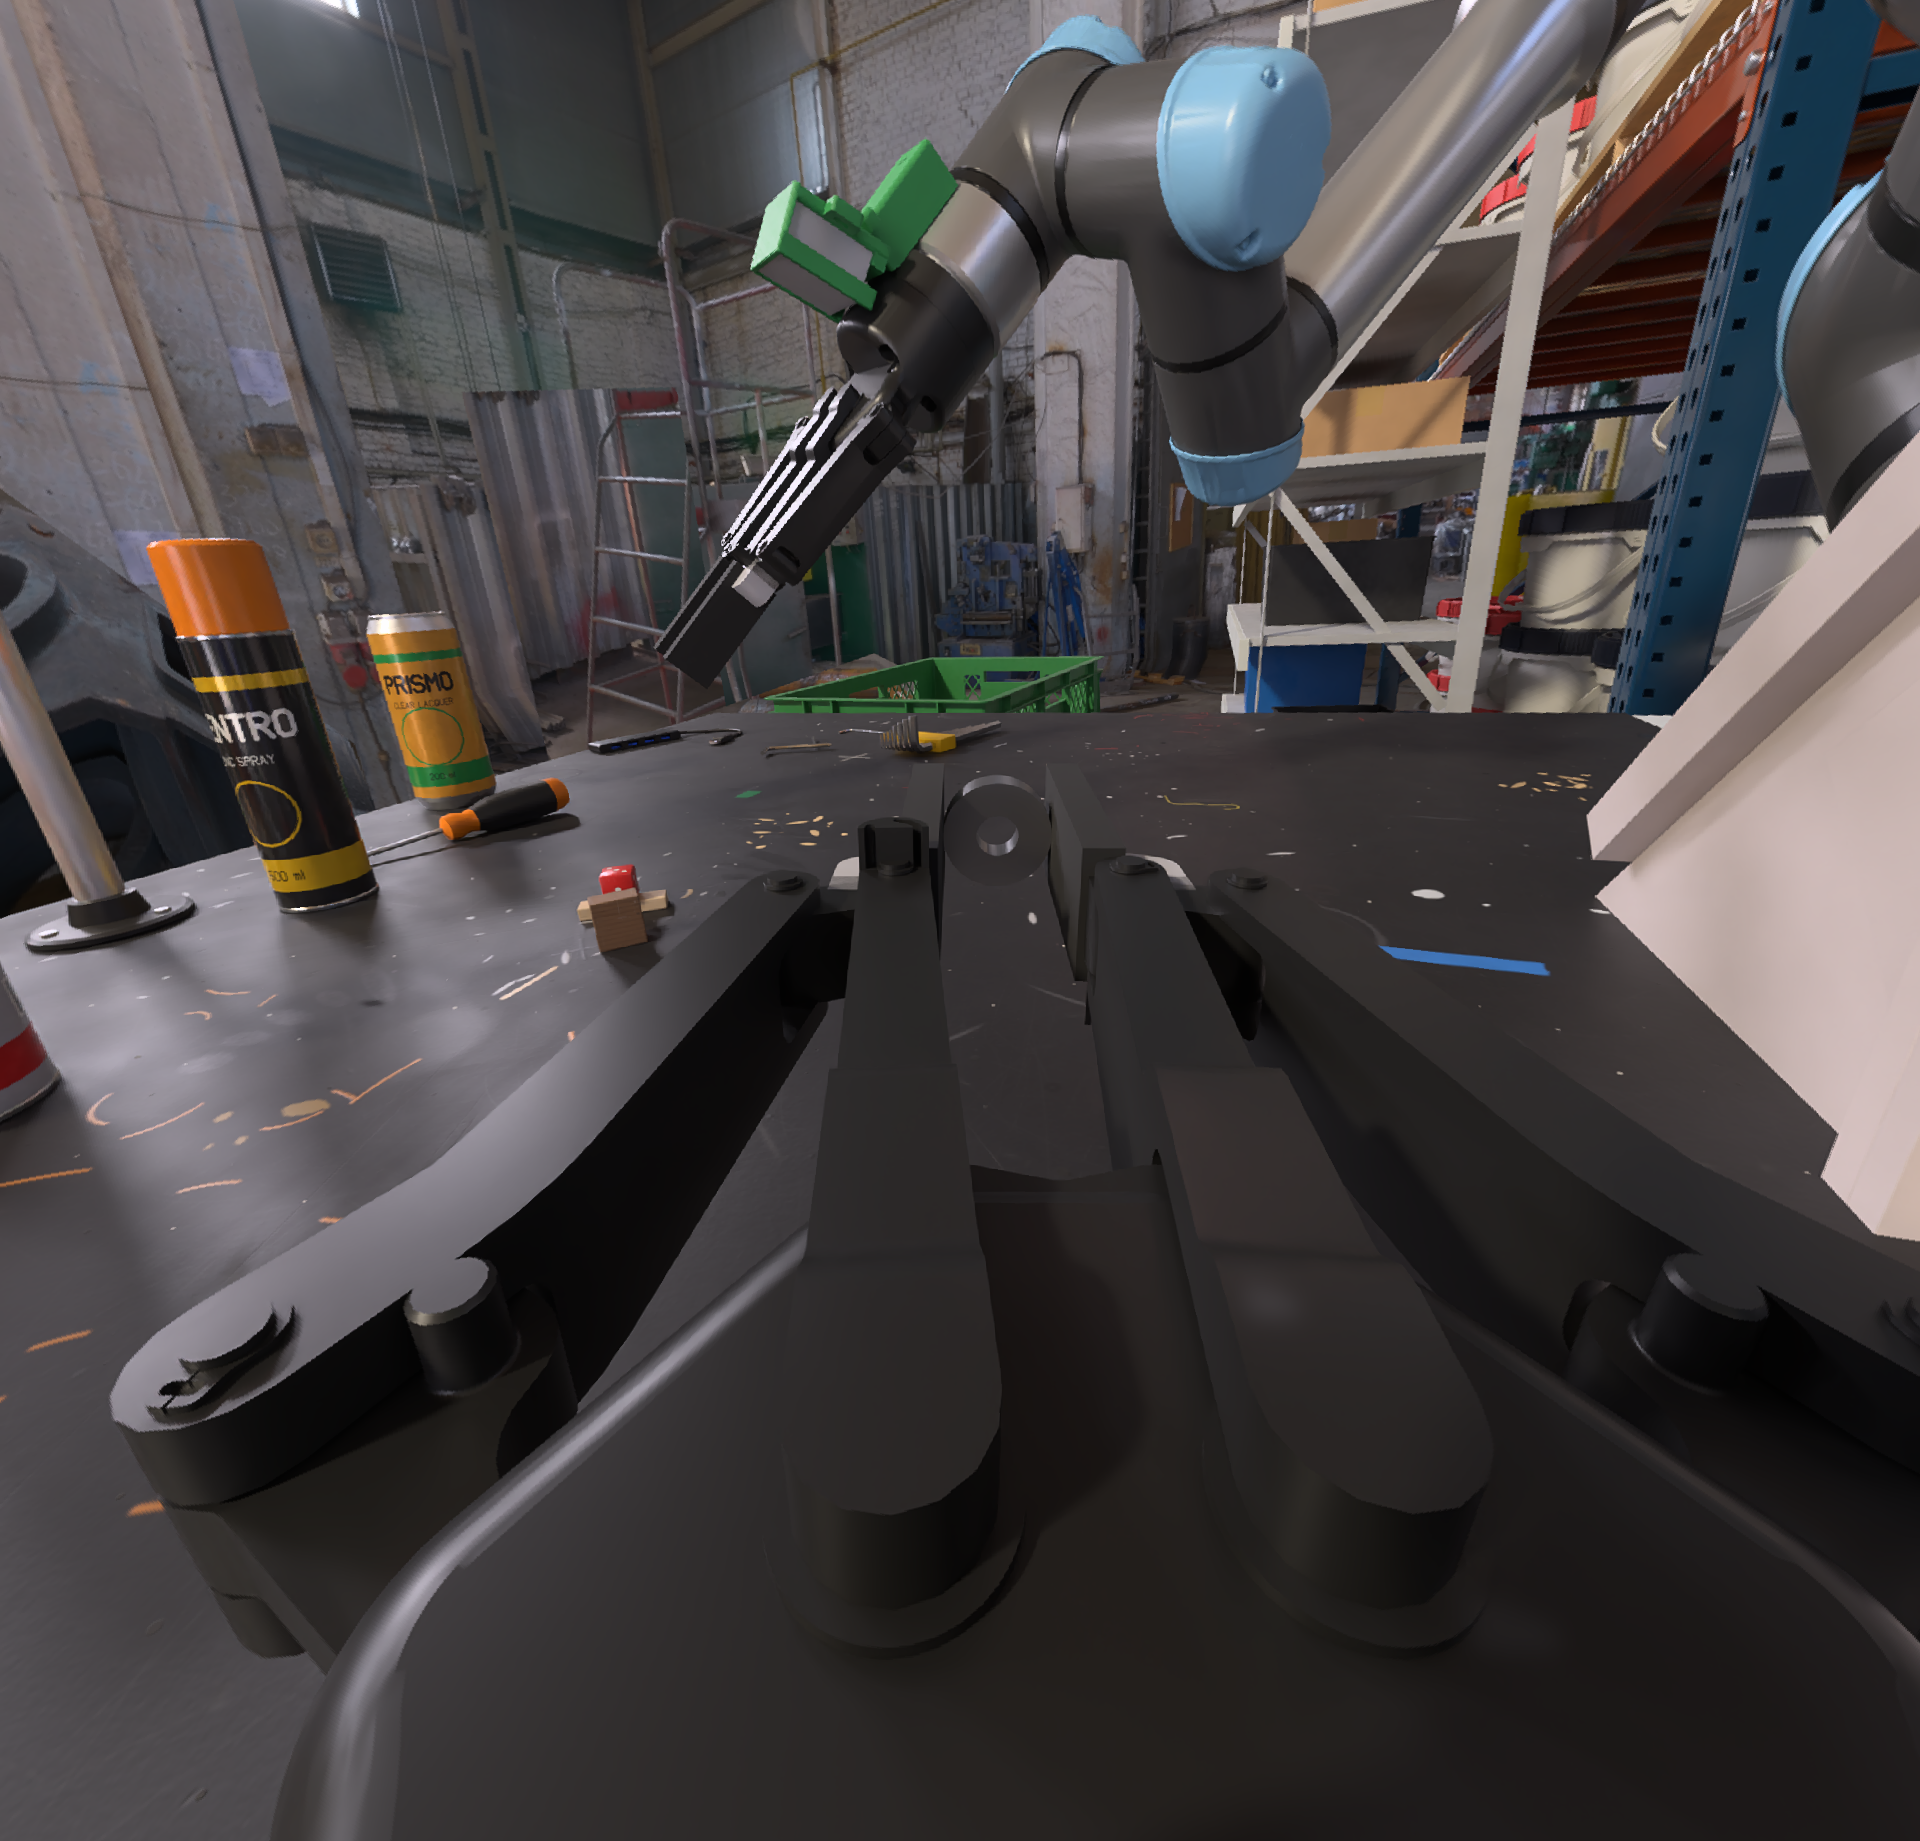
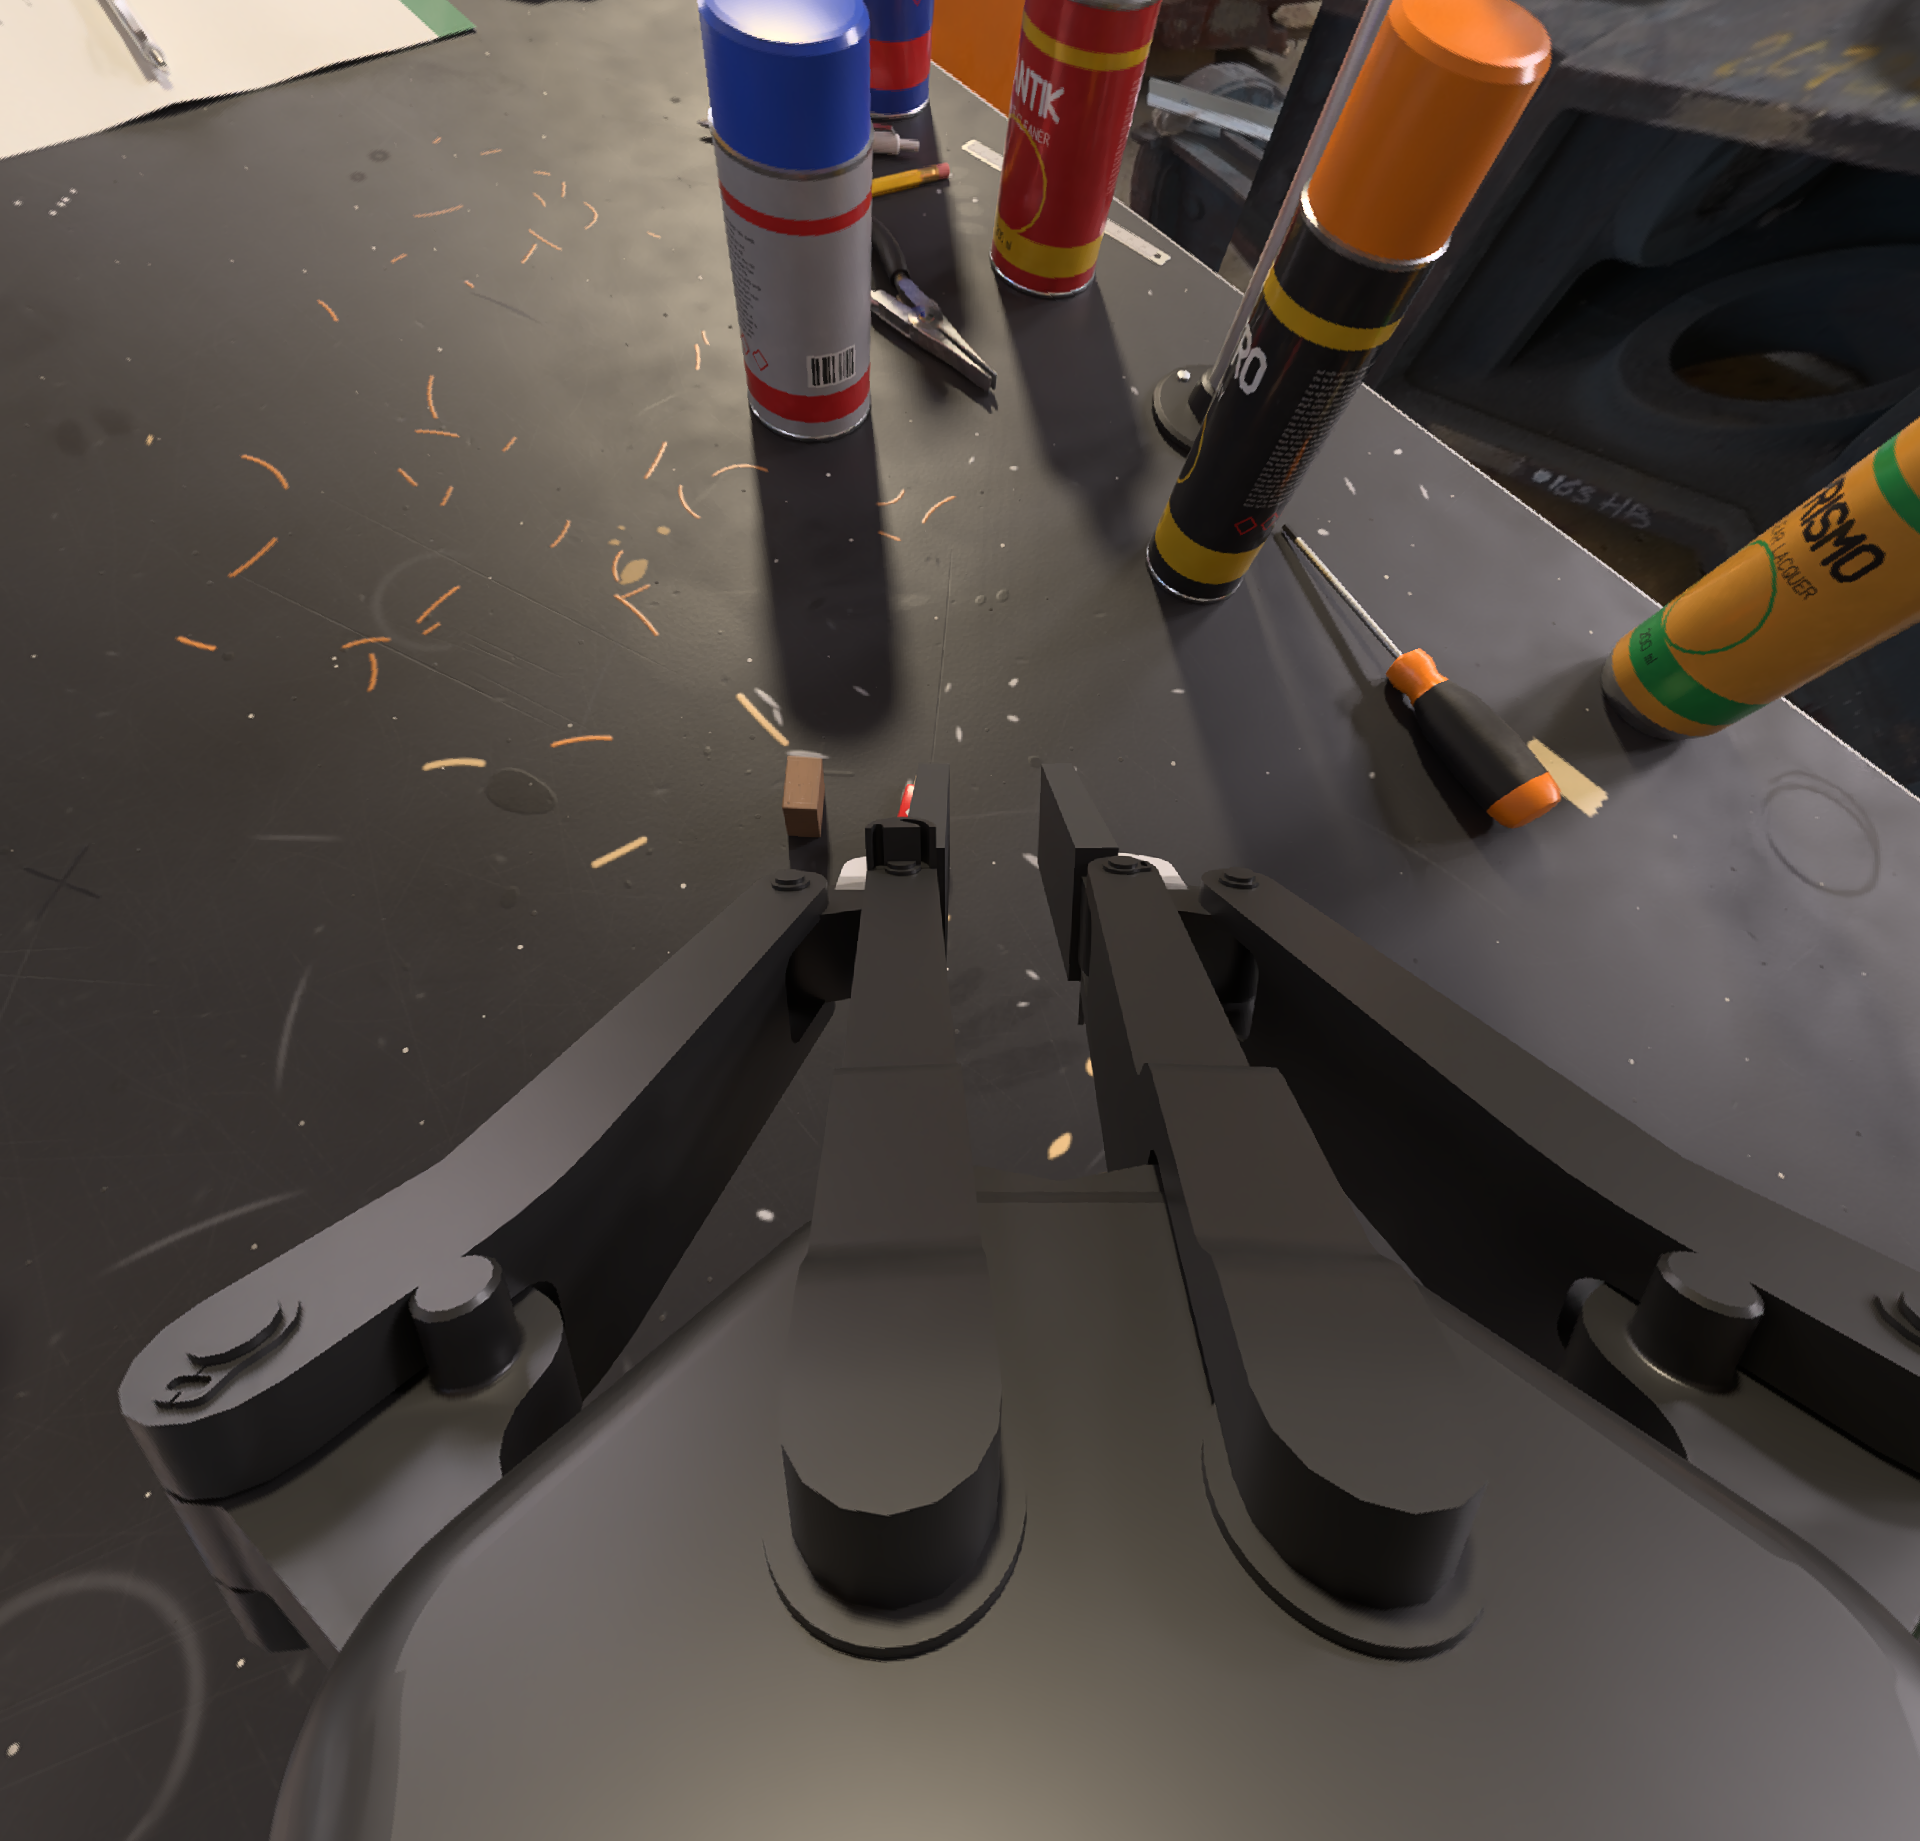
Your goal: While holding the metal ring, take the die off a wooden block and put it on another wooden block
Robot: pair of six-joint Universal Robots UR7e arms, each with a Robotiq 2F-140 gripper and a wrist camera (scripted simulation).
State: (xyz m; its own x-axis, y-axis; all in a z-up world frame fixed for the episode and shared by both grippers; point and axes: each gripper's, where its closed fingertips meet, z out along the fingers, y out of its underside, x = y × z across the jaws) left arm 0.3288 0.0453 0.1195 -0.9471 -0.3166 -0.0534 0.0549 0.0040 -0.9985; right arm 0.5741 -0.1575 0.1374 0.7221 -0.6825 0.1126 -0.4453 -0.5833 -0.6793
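Gripping the grey metal ring (image 1: 995, 831) edge-on between its two pads, the left gripper (image 1: 995, 835) hangs low over the dark, paint-flecked workbench (image 1: 312, 1043). Ahead and to the left the small red die (image 1: 617, 878) sits on a light wooden block (image 1: 621, 921), with a second wooden block (image 1: 652, 901) just in front of it. The right gripper (image 1: 698, 650) hangs in the air well above them, its black fingers pointing down.

From the right wrist view, the right gripper (image 2: 994, 815) has a narrow gap between its fingers with nothing in it. A sliver of the die (image 2: 907, 797) shows beside its left finger, and a wooden block (image 2: 803, 795) stands just further left.

Around them stand a black spray can with an orange cap (image 2: 1320, 337), a yellow-orange can with green bands (image 2: 1756, 628), a grey can with a blue cap (image 2: 798, 212) and a red can (image 2: 1070, 118). An orange-and-black screwdriver (image 2: 1455, 721) and pliers (image 2: 925, 321) lie between the cans. All the cans carry printed labels. A pen (image 2: 125, 15) rests on a printed sheet (image 2: 260, 4) at the far corner.
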